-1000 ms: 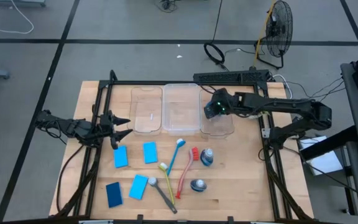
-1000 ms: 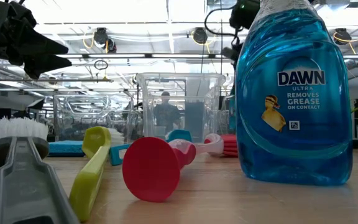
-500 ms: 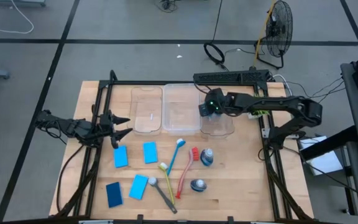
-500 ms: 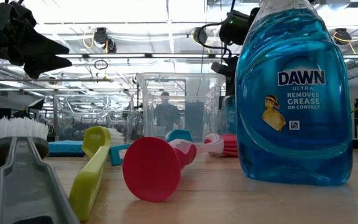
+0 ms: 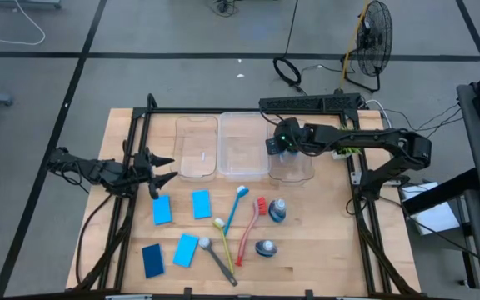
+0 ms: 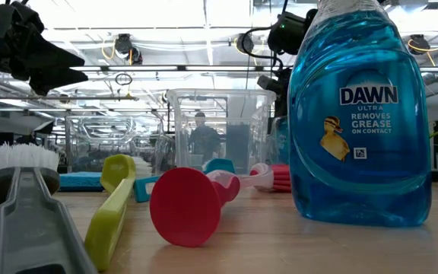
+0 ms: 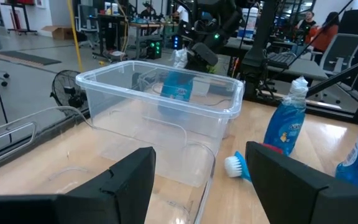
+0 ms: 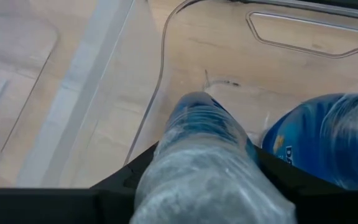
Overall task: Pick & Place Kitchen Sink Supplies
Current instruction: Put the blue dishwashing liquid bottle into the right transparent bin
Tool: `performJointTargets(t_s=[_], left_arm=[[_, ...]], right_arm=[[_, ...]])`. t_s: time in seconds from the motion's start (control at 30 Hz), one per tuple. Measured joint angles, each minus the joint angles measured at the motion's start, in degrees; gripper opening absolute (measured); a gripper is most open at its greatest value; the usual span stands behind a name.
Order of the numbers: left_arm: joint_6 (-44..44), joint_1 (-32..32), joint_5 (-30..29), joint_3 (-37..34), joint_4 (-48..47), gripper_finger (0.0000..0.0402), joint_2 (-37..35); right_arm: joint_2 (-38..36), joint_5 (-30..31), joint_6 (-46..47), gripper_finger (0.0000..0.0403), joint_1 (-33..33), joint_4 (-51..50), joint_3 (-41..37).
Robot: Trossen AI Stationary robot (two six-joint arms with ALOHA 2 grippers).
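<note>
Up close, bottle (image 8: 204, 155) — clear, blue liquid — btwn gripper (image 8: 197, 180) fingers.

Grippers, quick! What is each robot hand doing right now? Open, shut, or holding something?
Left gripper: open, holding nothing, waiting at the table's left edge.
Right gripper: closed on a soap bottle, over the right-hand clear bin.
</note>
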Motion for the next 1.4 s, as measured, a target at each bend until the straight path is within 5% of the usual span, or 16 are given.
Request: performJointTargets(t_s=[0.7,1.4], left_arm=[[0.09,0.0,0.0,0.0,-0.02,0.0253,-0.01],[0.54,0.0,0.0,0.0,-0.04,0.0253,0.0]], right_arm=[[-0.04,1.23,-0.02,0.0255,0.0,3.16,0.0],[-13.49,2.52,-4.3,0.0251,0.21,7.89,0.0]])
